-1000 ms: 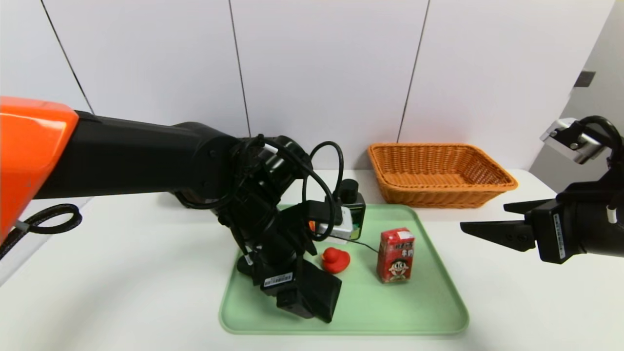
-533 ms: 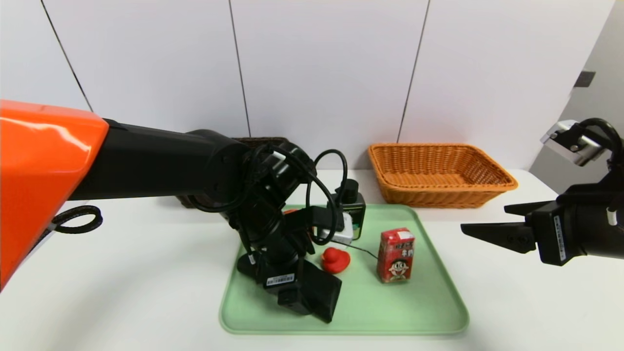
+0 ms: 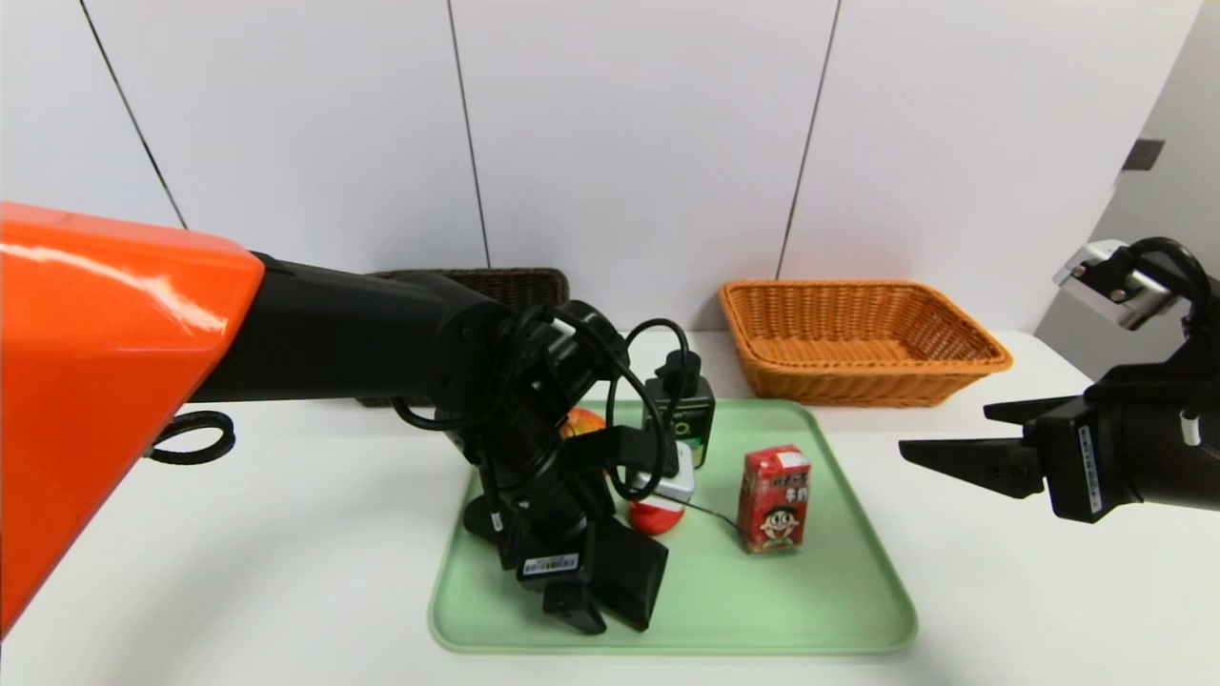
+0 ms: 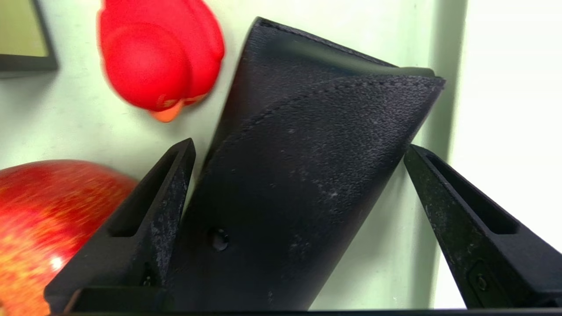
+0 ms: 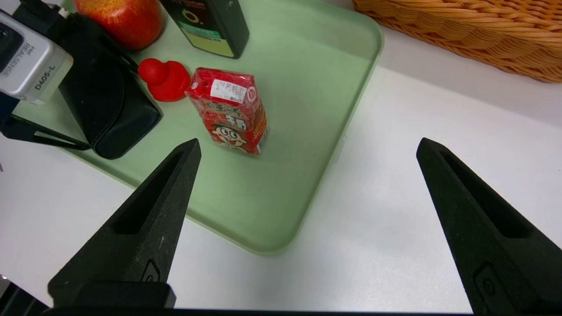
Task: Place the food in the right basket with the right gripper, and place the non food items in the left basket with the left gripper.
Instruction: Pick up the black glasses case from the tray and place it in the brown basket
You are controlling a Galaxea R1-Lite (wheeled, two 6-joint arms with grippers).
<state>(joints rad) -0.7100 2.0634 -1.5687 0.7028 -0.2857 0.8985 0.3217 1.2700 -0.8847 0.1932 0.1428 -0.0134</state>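
My left gripper [image 4: 300,145] is open and low on the green tray, straddling the long black pouch [image 4: 298,175]; one finger touches the pouch's side and the other stands clear of it. The red duck [image 4: 158,57] and the apple [image 3: 583,420] lie just beyond it. A dark pump bottle [image 3: 681,414] stands at the tray's back and the red drink carton [image 3: 773,497] stands upright to the right. My right gripper [image 3: 948,431] hovers open and empty over the table right of the tray. The orange basket [image 3: 858,338] is empty. The dark basket [image 3: 505,283] shows partly behind my left arm.
The green tray [image 3: 810,591] lies in the middle of the white table, its raised rim close to my left gripper. A wall stands right behind both baskets. My left arm crosses the table's left half, with cables looping over the wrist.
My left arm has come lower and nearer over the pouch, uncovering the apple and more of the dark basket and covering part of the duck. The right arm has barely moved.
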